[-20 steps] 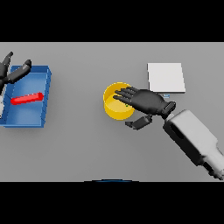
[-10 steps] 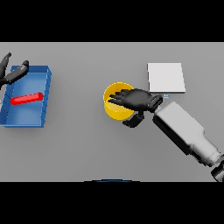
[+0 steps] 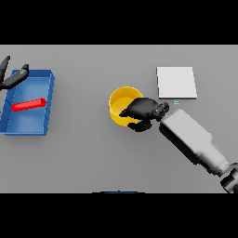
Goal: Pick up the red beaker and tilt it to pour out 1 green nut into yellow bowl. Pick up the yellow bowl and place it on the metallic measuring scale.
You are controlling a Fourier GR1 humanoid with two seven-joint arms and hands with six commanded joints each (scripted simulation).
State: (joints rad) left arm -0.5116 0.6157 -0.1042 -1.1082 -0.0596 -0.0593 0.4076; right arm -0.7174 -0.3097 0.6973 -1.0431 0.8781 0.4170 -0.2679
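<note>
The yellow bowl [image 3: 120, 103] stands at the table's middle. My right hand [image 3: 143, 110] lies over its right rim with fingers curled down around the edge. To the right and a little farther back sits the flat metallic scale [image 3: 175, 82], with nothing on it. The red beaker [image 3: 28, 104] lies on its side inside the blue tray [image 3: 47, 103] at the left. My left hand [image 3: 12, 76] hovers over the tray's far left corner, fingers spread. No green nut shows.
The blue tray takes up the left side of the table. My right forearm [image 3: 193, 142] slants in from the lower right.
My right hand has curled its fingers over the bowl's right rim, and the forearm has swung closer. The bowl, beaker and left hand stay where they were.
</note>
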